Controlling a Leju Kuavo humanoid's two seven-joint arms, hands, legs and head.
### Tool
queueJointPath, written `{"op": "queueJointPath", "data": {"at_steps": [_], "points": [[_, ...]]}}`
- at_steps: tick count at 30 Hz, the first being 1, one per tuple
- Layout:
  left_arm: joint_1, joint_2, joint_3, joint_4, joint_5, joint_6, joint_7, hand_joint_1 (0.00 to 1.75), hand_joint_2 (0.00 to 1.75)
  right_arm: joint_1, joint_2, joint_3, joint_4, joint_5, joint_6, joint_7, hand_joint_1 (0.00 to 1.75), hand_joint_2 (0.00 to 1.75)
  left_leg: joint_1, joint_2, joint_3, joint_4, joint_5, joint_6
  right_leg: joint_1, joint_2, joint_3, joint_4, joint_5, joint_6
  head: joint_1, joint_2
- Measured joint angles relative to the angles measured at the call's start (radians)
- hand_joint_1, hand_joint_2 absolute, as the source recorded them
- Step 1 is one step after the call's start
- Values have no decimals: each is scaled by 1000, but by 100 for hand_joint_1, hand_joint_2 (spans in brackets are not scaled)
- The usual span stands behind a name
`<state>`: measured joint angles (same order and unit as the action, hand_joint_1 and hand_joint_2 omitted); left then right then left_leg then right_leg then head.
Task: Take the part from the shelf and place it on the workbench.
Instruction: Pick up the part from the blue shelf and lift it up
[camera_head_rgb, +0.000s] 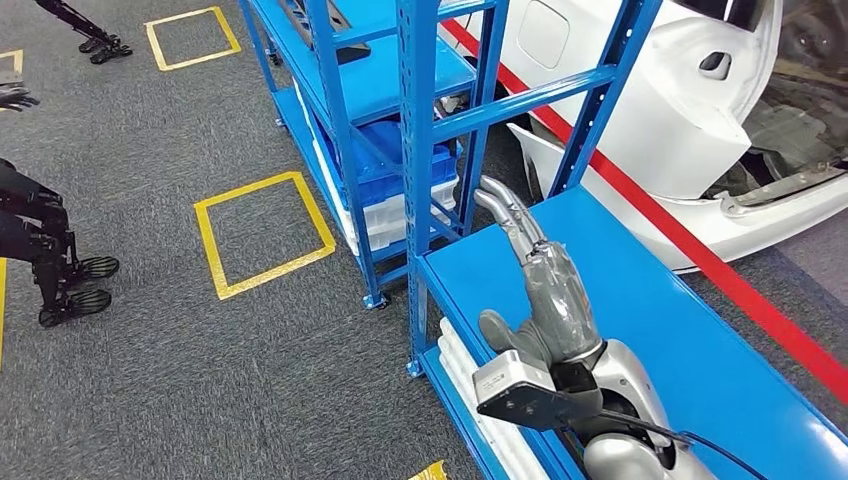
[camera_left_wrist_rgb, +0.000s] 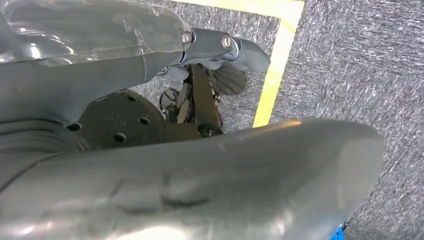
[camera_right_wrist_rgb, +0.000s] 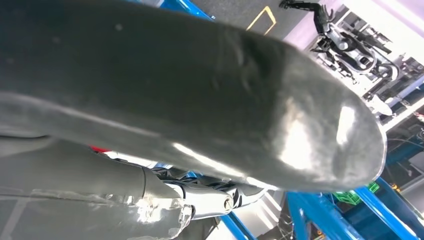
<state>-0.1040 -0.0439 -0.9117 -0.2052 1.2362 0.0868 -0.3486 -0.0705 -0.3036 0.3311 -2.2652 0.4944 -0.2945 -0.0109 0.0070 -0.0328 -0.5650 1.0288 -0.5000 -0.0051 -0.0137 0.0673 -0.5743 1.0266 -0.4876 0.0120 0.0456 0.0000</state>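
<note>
The right hand (camera_head_rgb: 555, 300) reaches toward 12 o'clock over the blue workbench (camera_head_rgb: 690, 340), its fingers stretched out and holding nothing. The fingers run on toward 11 o'clock, ending beside the blue shelf (camera_head_rgb: 420, 130) upright. In the left wrist view the left hand (camera_left_wrist_rgb: 165, 165) hangs over grey carpet (camera_left_wrist_rgb: 350, 60); whether its fingers are spread or curled I cannot tell.
</note>
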Motion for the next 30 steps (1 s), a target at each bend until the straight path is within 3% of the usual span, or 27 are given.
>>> {"op": "queueJointPath", "data": {"at_steps": [2, 3, 6, 7, 8, 9, 11, 13, 16, 18, 21, 22, 23, 24, 27, 28, 30], "points": [[-1, 0, 0, 0, 0, 0, -1, 0, 0, 1, 0, 0, 0, 0, 0, 0, 0, 0, 1, 14, 4, -10, 6, 14, -1, -12, -5, 17, -14, 9, 2, 0], [-1, 0, 0, 0, -1, 0, -2, 0, 0, 0, 0, -1, 0, 0, 0, 0, 0, 0, 2, 21, 6, -16, 9, 21, -1, -25, -19, 50, -37, 13, 6, 0], [1, 0, 0, 0, -1, -1, -2, 0, 0, 1, 0, -1, 0, 0, 0, 0, 0, 0, -2, 43, 7, -19, 9, 32, -2, -54, -104, 232, -126, 20, 16, 0], [1, 0, 0, 0, -1, -1, -2, 0, 0, 2, 0, -1, 0, 0, 0, 0, 0, 0, -3, 49, 7, -19, 8, 33, -2, -56, -123, 272, -135, 22, 17, 0], [1, 0, 0, 0, -1, -1, -2, 0, 0, 2, 0, -1, 0, 0, 0, 0, 0, 0, -3, 56, 7, -19, 7, 34, -2, -58, -125, 276, -124, 23, 17, 0], [0, 0, 0, 0, -1, -1, -2, 0, 0, 2, 0, -1, 0, 0, 1, 0, 0, 0, -4, 62, 9, -18, 6, 33, -2, -61, -108, 240, -96, 22, 18, 0], [0, 0, 0, 0, -2, -2, -3, 0, 0, 1, 0, -1, 0, -1, 1, 0, 0, 0, -5, 71, 13, -14, 1, 28, 0, -84, -40, 102, -30, 18, 21, 0], [0, 0, 0, 0, -4, -3, -5, 0, 0, 1, 0, -1, 0, -1, 1, -1, 0, 0, -9, 77, 15, -9, -5, 19, 5, -101, 1, 13, -3, 9, 22, 0], [-1, 0, 0, 0, -7, -3, -8, 0, 0, 1, 0, -1, -1, -2, 1, -4, 0, 0, -10, 88, 18, -8, -10, 6, 7, -87, 2, -1, -1, -7, 20, 0], [-3, 0, 0, 0, -9, -3, -9, 0, 0, 0, 0, -1, -3, -2, 1, -5, 0, 0, -8, 74, 9, 30, -39, -4, 2, -77, 4, -8, 4, -18, 16, 0], [-1, 0, 0, 0, -10, -4, -10, 0, 0, 1, 0, -1, -5, -2, 2, -7, 0, 0, -2, 47, -69, 208, -130, -14, 1, -63, 5, -10, 6, -26, 7, 0], [0, 0, 0, 0, -10, -4, -11, 0, 0, 1, 0, -1, -5, -3, 2, -7, 0, 0, -1, 44, -93, 256, -143, -16, 2, -57, 5, -9, 6, -27, 6, 0], [1, 0, 0, 0, -10, -4, -11, 0, 0, 1, 0, -1, -5, -3, 2, -7, 0, 0, 0, 43, -102, 271, -138, -16, 2, -50, 5, -9, 5, -26, 5, 0], [1, 0, 0, 0, -10, -4, -11, 0, 0, 2, 0, -1, -5, -3, 2, -7, 0, 0, 1, 42, -93, 247, -113, -15, 1, -42, 6, -8, 5, -26, 4, 0], [1, 0, 0, 0, -11, -4, -12, 0, 0, 2, 0, -1, -5, -3, 3, -9, 0, 0, 6, 13, -14, 58, -17, -10, 1, -20, 8, -3, 1, -18, 2, 0], [1, 0, 0, 0, -10, -5, -12, 0, 0, 1, 0, -1, -5, -3, 4, -10, 0, 0, 6, 2, 1, 19, -6, -9, 1, -15, 5, -1, 0, -13, 2, 0], [1, 0, 0, 0, -10, -6, -13, 0, 0, 1, 0, -1, -5, -3, 7, -14, 0, 0, 2, -3, 6, -2, -5, -2, 0, -4, 0, 0, 2, -1, 2, 0]]}}
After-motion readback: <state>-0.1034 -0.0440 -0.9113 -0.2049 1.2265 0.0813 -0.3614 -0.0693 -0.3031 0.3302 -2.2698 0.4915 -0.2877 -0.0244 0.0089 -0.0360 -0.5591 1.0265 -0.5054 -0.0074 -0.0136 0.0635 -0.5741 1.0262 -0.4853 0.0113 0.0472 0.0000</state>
